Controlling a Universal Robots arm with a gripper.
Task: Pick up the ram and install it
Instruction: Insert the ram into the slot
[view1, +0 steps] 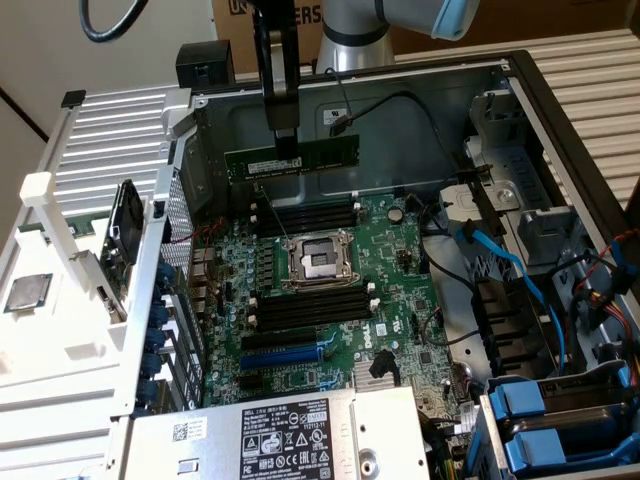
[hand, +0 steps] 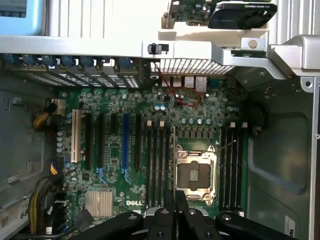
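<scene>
The exterior view shows the tool (view1: 285, 138) clamped on the ram (view1: 325, 155), held level above the motherboard's (view1: 395, 290) far edge. The wrist view looks down on the processor socket (hand: 194, 176) between memory slots (hand: 156, 165).

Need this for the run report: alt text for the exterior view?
The jaws hold the ram from above inside an open computer case, just over the black memory slots of the motherboard, beside the CPU socket.

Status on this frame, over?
Claw shut on long thin green ram stick. Stick in air above black memory slots, not seated. No obstruction seen.
</scene>
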